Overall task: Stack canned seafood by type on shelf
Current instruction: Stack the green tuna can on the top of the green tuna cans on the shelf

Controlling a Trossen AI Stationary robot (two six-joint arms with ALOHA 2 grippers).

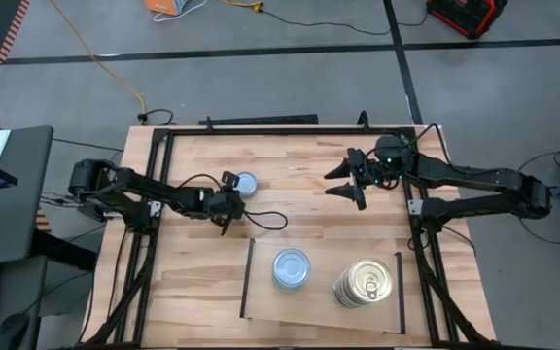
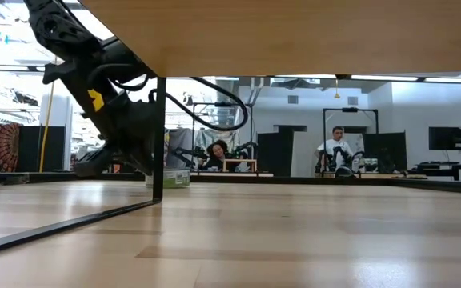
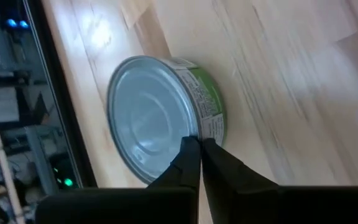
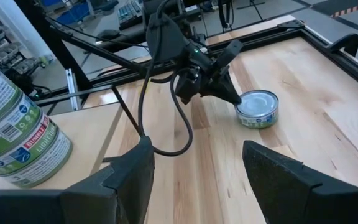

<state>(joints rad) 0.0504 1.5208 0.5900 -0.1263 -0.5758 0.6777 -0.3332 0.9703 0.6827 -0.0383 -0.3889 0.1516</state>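
Silvery-lidded tin [image 3: 160, 118] lay on the desk [image 1: 299, 185] just ahead of the left gripper [image 3: 199, 146], jaws shut empty at its rim; rigid, slick, likely best pinched across its sides.

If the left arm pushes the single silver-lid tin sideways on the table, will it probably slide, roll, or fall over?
The tin sits flat and low on the wooden tabletop, so tipping seems unlikely. It would probably slide, since wood and metal both look smooth. The left end effector is shut at its rim, so a push off-centre may turn it.
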